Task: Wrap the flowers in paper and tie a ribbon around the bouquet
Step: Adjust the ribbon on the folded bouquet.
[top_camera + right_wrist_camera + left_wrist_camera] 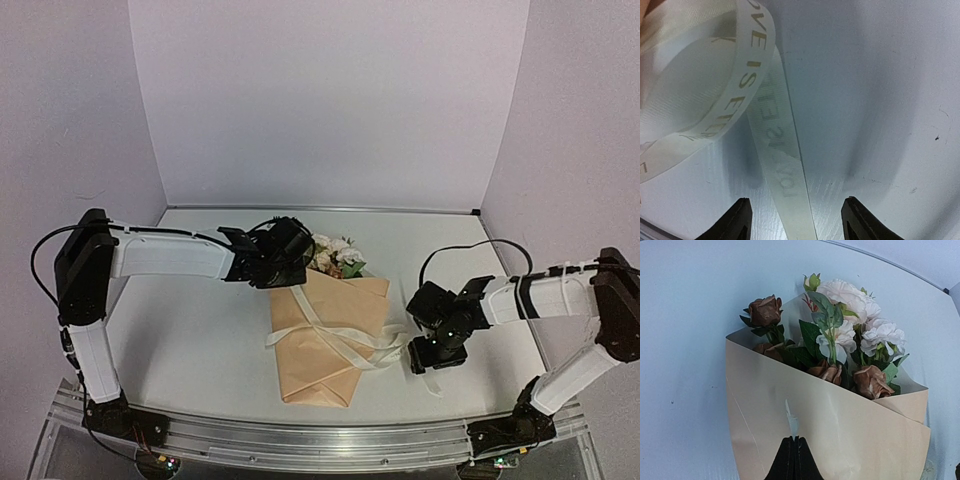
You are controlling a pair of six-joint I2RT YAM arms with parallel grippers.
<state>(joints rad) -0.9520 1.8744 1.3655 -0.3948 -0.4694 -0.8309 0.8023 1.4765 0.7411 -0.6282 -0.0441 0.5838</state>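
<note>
Wrapping done: flowers (845,337) sit in peach paper (840,430), bouquet (345,300) lies mid-surface (200,330) w/ ribbon (782,165) looped loosely across, not yet tied; left jaws closed on one ribbon end by the blooms, right jaws open astride the other tail

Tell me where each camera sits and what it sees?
Top: above and behind, looking down at the table and bouquet; left arm and right arm show.
Left wrist: on the left arm, facing the flowers and paper; shut jaws pinch a ribbon sliver.
Right wrist: on the right arm, facing down at ribbon on the table; open jaws straddle it.
Shared: top and right wrist both show ribbon.
</note>
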